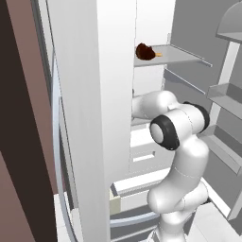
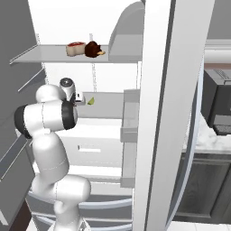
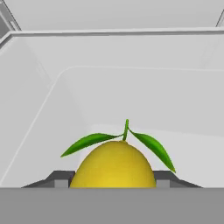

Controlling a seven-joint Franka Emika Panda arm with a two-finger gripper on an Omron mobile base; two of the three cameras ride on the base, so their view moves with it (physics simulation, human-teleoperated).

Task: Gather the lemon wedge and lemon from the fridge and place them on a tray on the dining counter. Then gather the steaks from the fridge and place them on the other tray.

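- At bottom centre of the hand view: lemon [image 3: 113,165], two green leaves on top, sits between the gripper [image 3: 113,180] fingertips [image 3: 61,178].
- Jaws flank it; firm clamp cannot be told.
- Upper shelf [image 2: 54,57], upper left of right base view: steak [image 2: 75,48] beside a dark brown item [image 2: 93,49].

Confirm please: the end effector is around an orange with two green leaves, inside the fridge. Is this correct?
Not quite. In the hand view the fruit between the fingertips of the end effector is a yellow lemon, not an orange. The rest holds: it has two green leaves and lies inside the fridge.
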